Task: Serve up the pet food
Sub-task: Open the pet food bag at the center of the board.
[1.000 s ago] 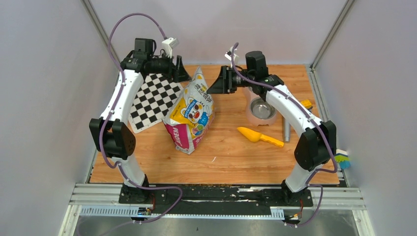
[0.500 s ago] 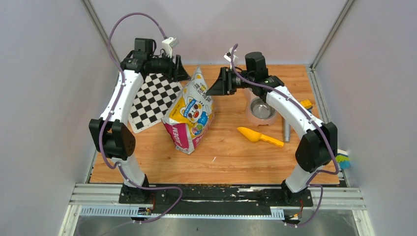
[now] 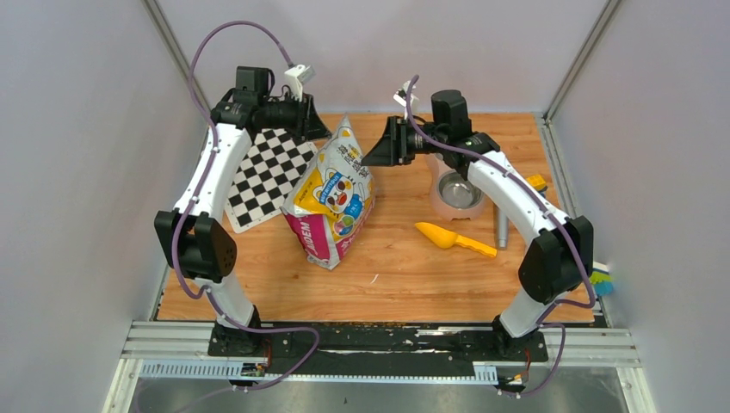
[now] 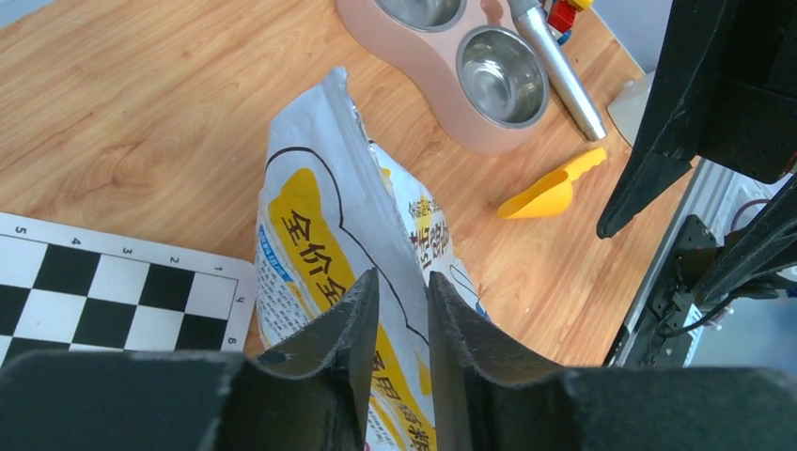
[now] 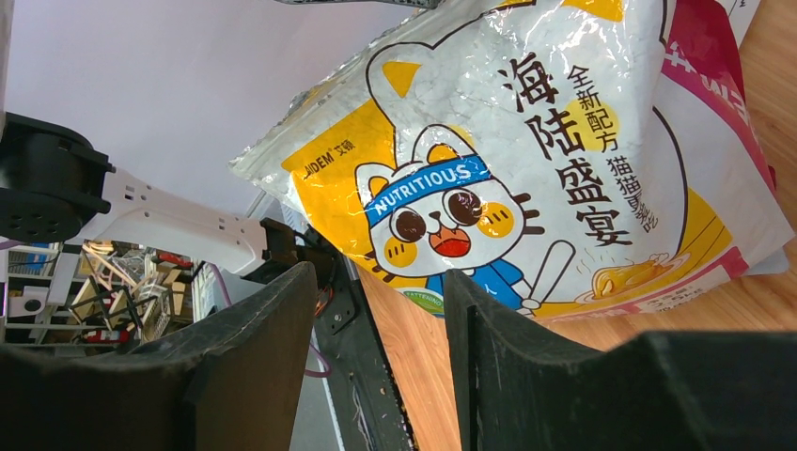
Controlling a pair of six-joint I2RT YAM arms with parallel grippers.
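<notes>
The bag (image 3: 331,198) stands on the table (image 3: 396,275), leaning a little, cartoon-cat side toward the right arm. No pet food shows in any view; the glossy foil hides whatever the bag holds, so the kibble's place cannot be told from here.

The left gripper (image 4: 402,282) is at the bag's top left corner. Its fingers (image 4: 362,329) are drawn nearly together, with the bag's upper edge not yet pinched between them. The right gripper (image 5: 378,277) hangs just beside the bag's upper right side. Its fingers are about half open and touch nothing, with the printed face in front of them.

Right of the bag sits a pink feeder (image 4: 442,108) with two steel bowls. The nearer bowl (image 4: 501,75) shows only bare, shiny metal, and so does the visible part of the other (image 4: 418,9). A metal rod (image 4: 559,70) lies against the feeder's side away from the bag. A yellow scoop (image 3: 448,237) lies on the table to the bag's right, apart from it, its hollow bare. A chequered board (image 3: 271,172) lies flat on the bag's left, its edge tucked behind the bag.
</notes>
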